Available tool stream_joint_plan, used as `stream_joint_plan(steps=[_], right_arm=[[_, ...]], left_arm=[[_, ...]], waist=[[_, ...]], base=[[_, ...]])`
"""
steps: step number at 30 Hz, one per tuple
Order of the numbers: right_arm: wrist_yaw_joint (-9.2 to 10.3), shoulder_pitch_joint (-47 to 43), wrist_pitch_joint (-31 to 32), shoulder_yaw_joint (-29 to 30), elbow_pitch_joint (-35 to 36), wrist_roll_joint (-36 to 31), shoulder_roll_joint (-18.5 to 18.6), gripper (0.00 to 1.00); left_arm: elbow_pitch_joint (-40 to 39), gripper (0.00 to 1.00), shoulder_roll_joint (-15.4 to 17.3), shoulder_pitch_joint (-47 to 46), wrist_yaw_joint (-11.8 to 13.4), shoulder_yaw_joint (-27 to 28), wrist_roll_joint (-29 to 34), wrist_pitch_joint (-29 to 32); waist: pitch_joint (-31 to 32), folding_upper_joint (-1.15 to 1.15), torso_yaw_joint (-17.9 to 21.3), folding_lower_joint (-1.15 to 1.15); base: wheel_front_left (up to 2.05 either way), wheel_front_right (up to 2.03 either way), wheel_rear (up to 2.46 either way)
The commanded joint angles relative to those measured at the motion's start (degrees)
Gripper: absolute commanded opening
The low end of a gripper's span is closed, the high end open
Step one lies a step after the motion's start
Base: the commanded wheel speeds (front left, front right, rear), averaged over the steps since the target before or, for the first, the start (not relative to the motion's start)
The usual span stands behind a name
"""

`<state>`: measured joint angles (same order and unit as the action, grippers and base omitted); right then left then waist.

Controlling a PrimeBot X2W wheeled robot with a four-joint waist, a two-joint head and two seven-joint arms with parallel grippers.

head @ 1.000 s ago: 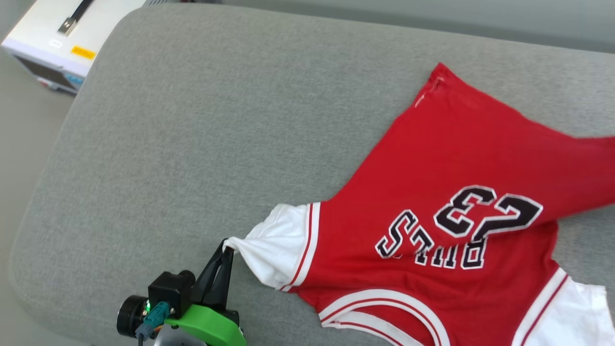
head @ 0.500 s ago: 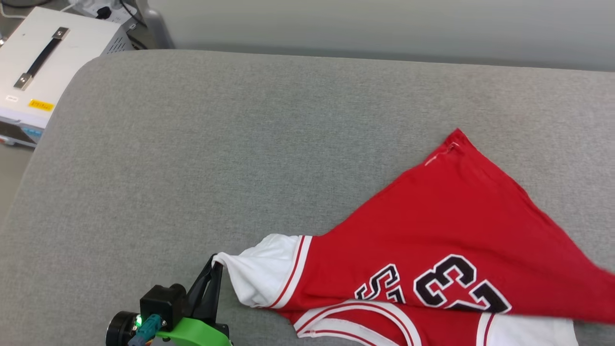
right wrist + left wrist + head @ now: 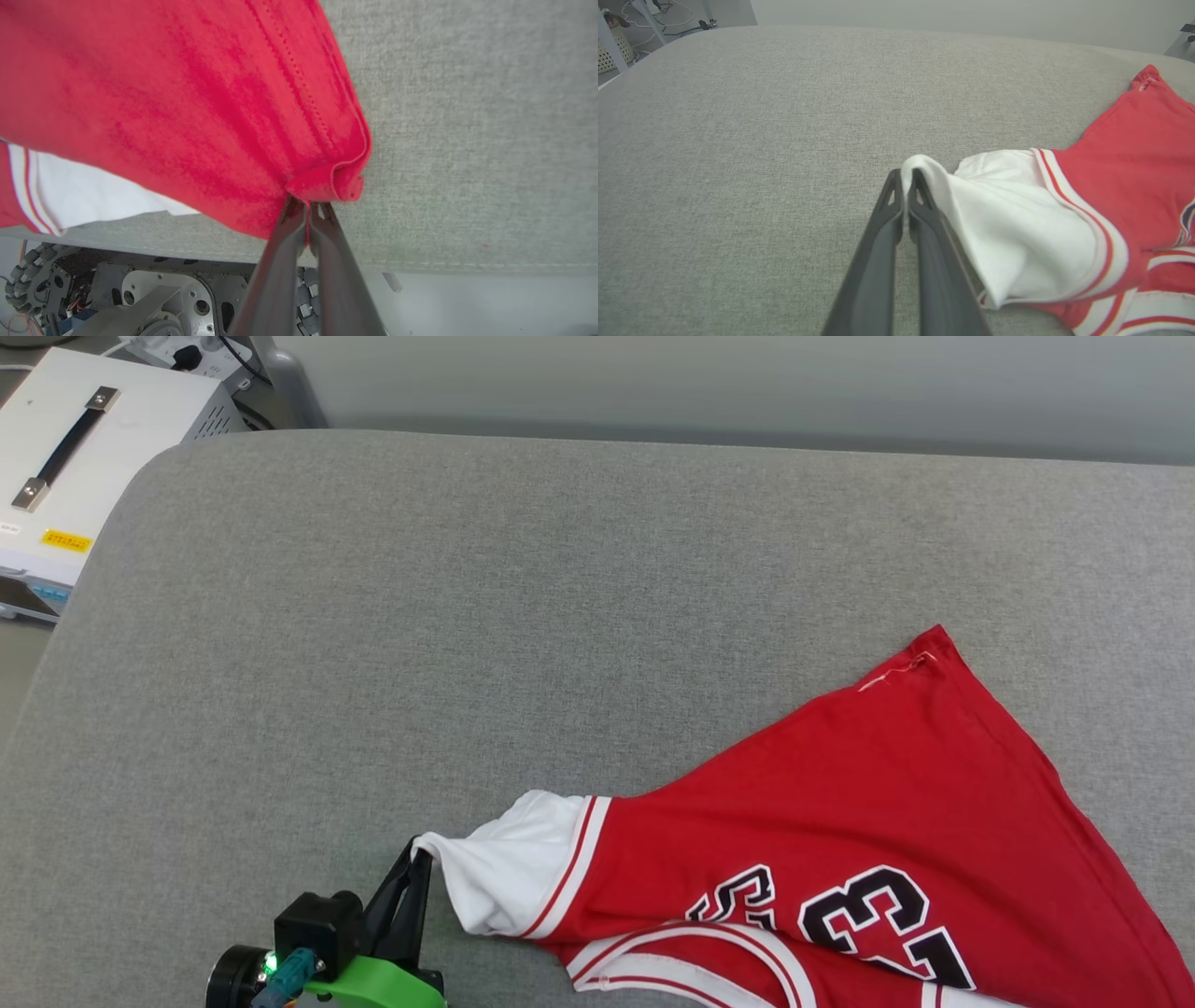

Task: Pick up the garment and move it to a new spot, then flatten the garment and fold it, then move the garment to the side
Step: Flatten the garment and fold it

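Head view: strung left to right along the near edge of the grey cushion [image 3: 467, 616], with left gripper [image 3: 425, 851] nipped tight on the white sleeve [image 3: 509, 868] of the garment [image 3: 840, 803] and right gripper [image 3: 307, 208] (out of this view, starting to open) on its red hem [image 3: 336, 182].

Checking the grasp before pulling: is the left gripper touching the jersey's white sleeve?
Touching. The left wrist view shows the left gripper with jaws shut on a fold of the white sleeve of the garment, cloth pinched between them.
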<state>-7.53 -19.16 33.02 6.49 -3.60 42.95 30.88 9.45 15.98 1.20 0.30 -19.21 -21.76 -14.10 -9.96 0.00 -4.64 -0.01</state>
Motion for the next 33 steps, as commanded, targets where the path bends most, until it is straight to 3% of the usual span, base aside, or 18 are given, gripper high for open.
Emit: stream_joint_plan(steps=[1,9,15,21,33], right_arm=[[0.04,1.39,-0.72,0.44,-0.02,-0.76,-0.07,1.0],[0.04,7.24,-2.93,4.5,8.91,-0.94,3.7,1.0],[0.04,16.34,0.83,3.17,14.14,-2.37,8.56,1.0],[0.04,29.01,7.2,-5.89,12.59,-4.46,13.13,1.0],[0.04,49.4,15.59,-23.85,-2.36,-5.21,13.36,1.0]], left_arm=[[0.21,0.0,0.2,-0.38,0.03,0.01,-0.67,-0.36],[0.11,0.0,0.09,-0.86,0.01,-0.44,-0.48,-0.49],[-0.18,0.0,-0.07,-2.7,-0.36,-1.05,-0.02,-0.56],[-0.29,0.0,-0.87,-5.0,-0.75,-1.89,0.65,-0.67],[-0.32,0.0,-2.99,-9.28,-1.72,-3.86,2.12,-0.82]], waist=[[0.27,0.0,0.02,0.01],[0.26,0.0,-0.53,0.01],[-1.64,0.0,-1.89,0.01],[-4.44,0.0,-3.7,0.01],[-9.39,0.0,-8.09,0.01]], base=[[0.0,0.0,0.0],[0.0,0.0,0.0],[0.0,0.0,0.0],[0.0,0.0,0.0],[0.0,0.0,0.0]])
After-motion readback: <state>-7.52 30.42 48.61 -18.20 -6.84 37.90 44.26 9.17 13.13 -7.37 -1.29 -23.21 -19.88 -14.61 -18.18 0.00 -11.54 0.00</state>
